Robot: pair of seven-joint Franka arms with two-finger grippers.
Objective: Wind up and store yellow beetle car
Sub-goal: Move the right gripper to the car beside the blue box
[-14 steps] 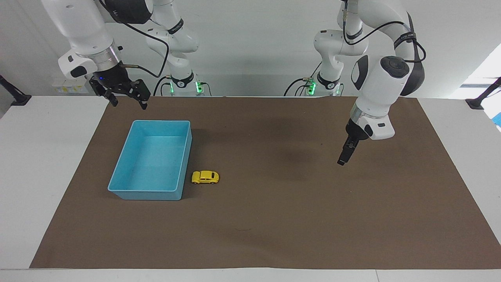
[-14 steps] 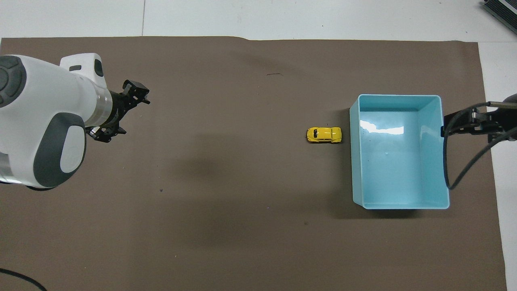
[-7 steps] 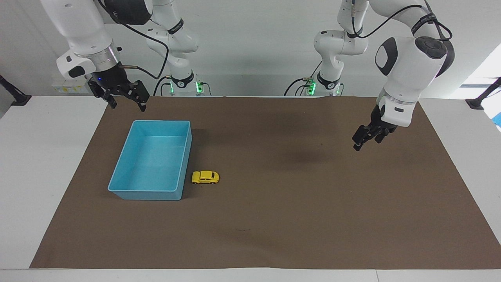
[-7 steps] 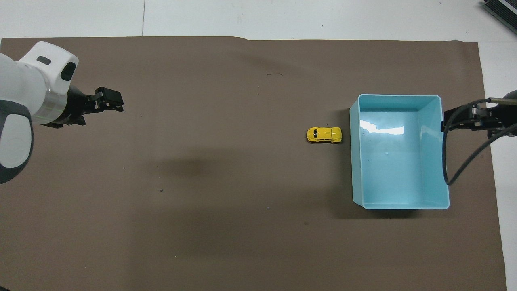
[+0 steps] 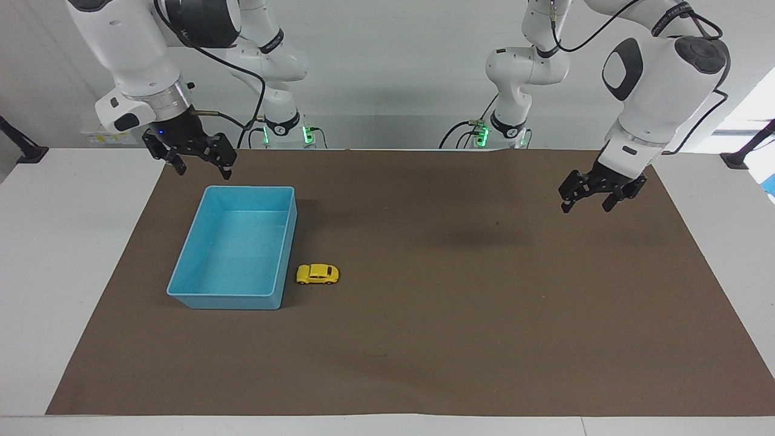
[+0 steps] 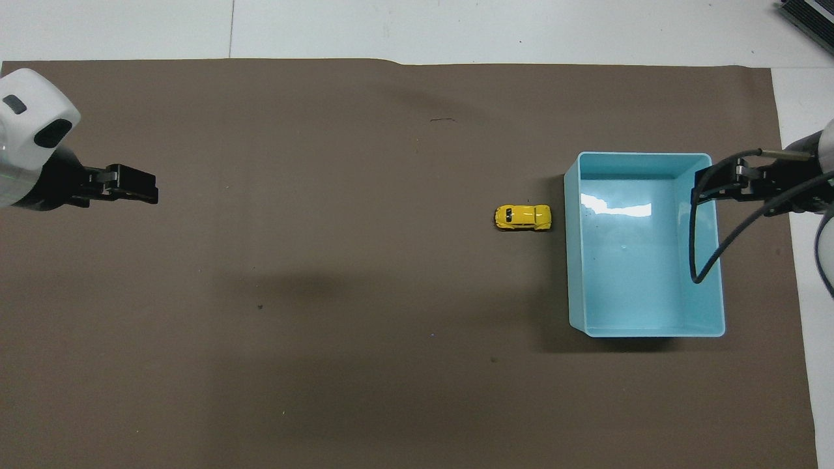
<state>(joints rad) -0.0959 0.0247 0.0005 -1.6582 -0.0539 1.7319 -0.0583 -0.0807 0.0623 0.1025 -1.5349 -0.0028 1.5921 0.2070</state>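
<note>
The yellow beetle car stands on its wheels on the brown mat, close beside the blue bin on the side toward the left arm's end of the table. It also shows in the overhead view, as does the bin, which holds nothing. My right gripper is open and empty, up in the air over the bin's edge; the overhead view shows it there too. My left gripper is open and empty, raised over the mat toward the left arm's end, far from the car.
The brown mat covers most of the white table. The right arm's black cable hangs over the bin's edge in the overhead view.
The left arm has swung toward its own end of the table and turned its wrist, so its spread fingers now show. The right gripper has shifted slightly toward the bin. The car and bin have not moved.
</note>
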